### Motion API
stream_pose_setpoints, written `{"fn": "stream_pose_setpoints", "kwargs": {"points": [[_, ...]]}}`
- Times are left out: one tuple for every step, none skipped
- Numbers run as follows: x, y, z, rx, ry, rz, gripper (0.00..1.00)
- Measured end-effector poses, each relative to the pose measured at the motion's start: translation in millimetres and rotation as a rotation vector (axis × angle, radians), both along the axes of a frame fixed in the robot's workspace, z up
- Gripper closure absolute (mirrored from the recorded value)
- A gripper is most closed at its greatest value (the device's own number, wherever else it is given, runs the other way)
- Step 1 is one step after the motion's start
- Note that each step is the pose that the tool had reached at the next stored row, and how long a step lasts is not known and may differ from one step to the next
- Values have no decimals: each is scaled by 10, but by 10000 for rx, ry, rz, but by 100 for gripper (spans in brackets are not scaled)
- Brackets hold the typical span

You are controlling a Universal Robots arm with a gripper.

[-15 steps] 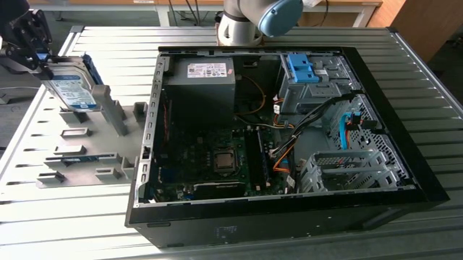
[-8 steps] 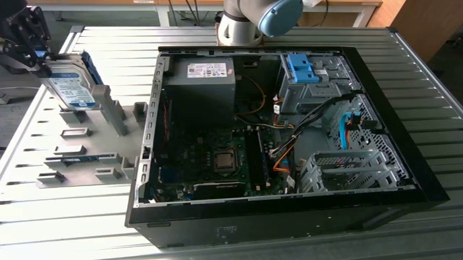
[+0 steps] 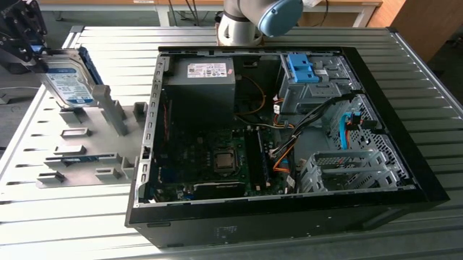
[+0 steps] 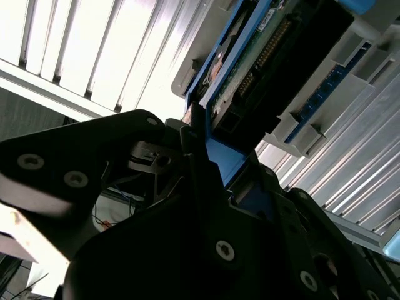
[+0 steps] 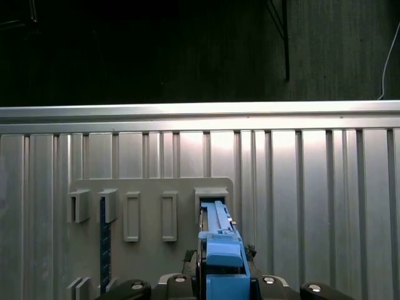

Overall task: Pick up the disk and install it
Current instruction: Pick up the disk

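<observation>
**Disk (image 3: 71, 84): in hand, at the exterior view's left of the open computer case (image 3: 289, 225).**

I read the fingers (image 4: 199, 156) as clenched on the blue-framed upper end of the disk. Its long axis runs down from them, slightly tilted, toward the grey rack (image 3: 85, 145) on the ribbed surface (image 3: 72, 227). The lower edge is at the rack's posts, and I cannot tell if it touches them. In the first wrist view the blue frame lines up with a rack slot (image 5: 211, 197). A bare blue bracket (image 3: 300, 67) sits at the case's far right, well apart from the disk.
</observation>
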State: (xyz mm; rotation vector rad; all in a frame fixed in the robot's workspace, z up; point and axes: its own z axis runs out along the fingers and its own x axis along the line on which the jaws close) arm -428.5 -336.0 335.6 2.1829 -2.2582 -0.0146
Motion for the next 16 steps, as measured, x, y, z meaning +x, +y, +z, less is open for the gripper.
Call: {"fn": "stream_pose_setpoints", "kwargs": {"points": [[0, 0, 15, 0, 0, 0, 63], [0, 0, 29, 0, 0, -1, 63], [0, 0, 42, 1, 0, 0, 63], [0, 0, 56, 1, 0, 0, 63], [0, 0, 73, 0, 1, 0, 63], [0, 0, 82, 1, 0, 0, 63], [0, 0, 92, 2, 0, 0, 63], [0, 0, 100, 2, 0, 0, 63], [0, 0, 109, 2, 0, 0, 63], [0, 0, 116, 2, 0, 0, 63], [0, 0, 122, 3, 0, 0, 63], [0, 0, 127, 3, -2, 0, 63], [0, 0, 135, 4, 0, 0, 63], [0, 0, 146, 6, 1, 1, 63], [0, 0, 157, 10, 1, 1, 63], [0, 0, 170, 12, 0, 0, 63]]}}
